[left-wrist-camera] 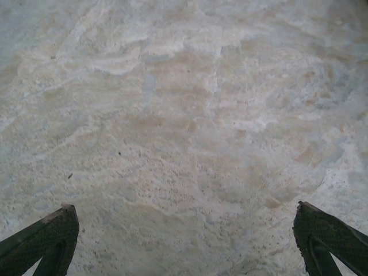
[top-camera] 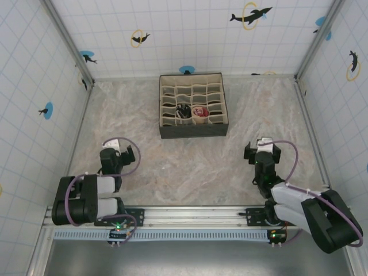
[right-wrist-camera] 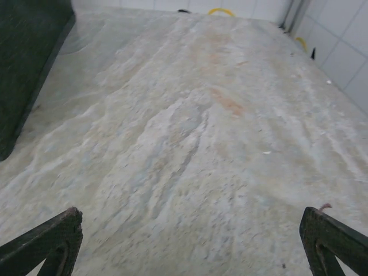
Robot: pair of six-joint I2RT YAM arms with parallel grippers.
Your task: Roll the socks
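Note:
The socks sit in the second row from the front of the beige gridded organiser box (top-camera: pixel 167 127): a black-and-white one (top-camera: pixel 183 111) and beside it a tan one with dark red (top-camera: pixel 199 112), each bunched in its own compartment. My left gripper (top-camera: pixel 122 154) rests low at the near left, open, with bare table between its fingers (left-wrist-camera: pixel 184 210). At the near right my right gripper (top-camera: pixel 263 148) is also open and holds nothing (right-wrist-camera: pixel 190 213). Both grippers are well short of the box.
The marbled table surface (top-camera: pixel 190 161) stretches between the arms and the box. Tiled walls close in the left, back and right sides. The box's dark side wall (right-wrist-camera: pixel 29 57) shows at the upper left of the right wrist view.

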